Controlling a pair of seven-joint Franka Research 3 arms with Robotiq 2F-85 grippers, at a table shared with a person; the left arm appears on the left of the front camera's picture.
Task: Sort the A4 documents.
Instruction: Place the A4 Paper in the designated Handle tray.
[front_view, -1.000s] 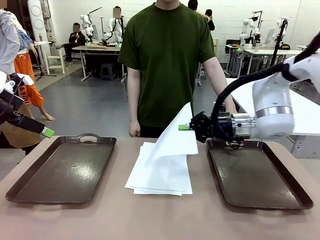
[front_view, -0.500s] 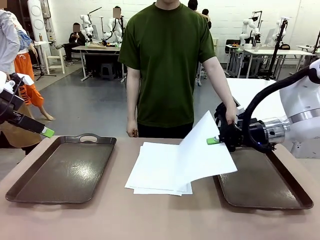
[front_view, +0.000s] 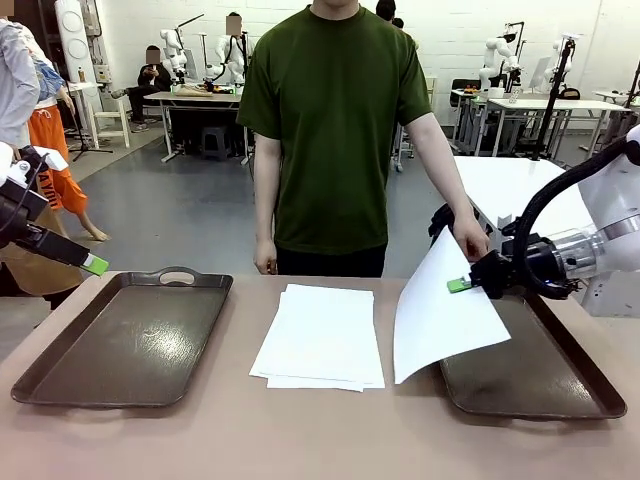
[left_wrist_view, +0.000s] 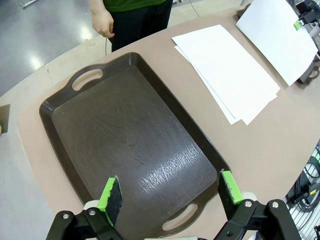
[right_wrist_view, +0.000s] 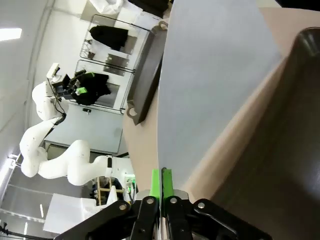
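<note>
A stack of white A4 documents (front_view: 320, 335) lies at the table's middle, between two dark brown trays. My right gripper (front_view: 460, 285) is shut on the edge of one sheet (front_view: 440, 325), which hangs tilted over the left rim of the right tray (front_view: 560, 385). In the right wrist view the green pads (right_wrist_view: 155, 181) are pinched together on that sheet (right_wrist_view: 210, 85). My left gripper (left_wrist_view: 171, 192) is open and holds nothing, hovering above the near end of the left tray (left_wrist_view: 125, 140). From there the stack (left_wrist_view: 225, 70) and the held sheet (left_wrist_view: 277, 37) lie farther off.
A person in a green shirt stands at the far side, with one hand (front_view: 468, 240) just above my right gripper. The left tray (front_view: 125, 340) holds nothing. Bare tabletop (front_view: 300, 430) runs along the near edge.
My right gripper has carried the sheet to the right, off the stack and over the right tray's left rim. The left arm has not moved.
</note>
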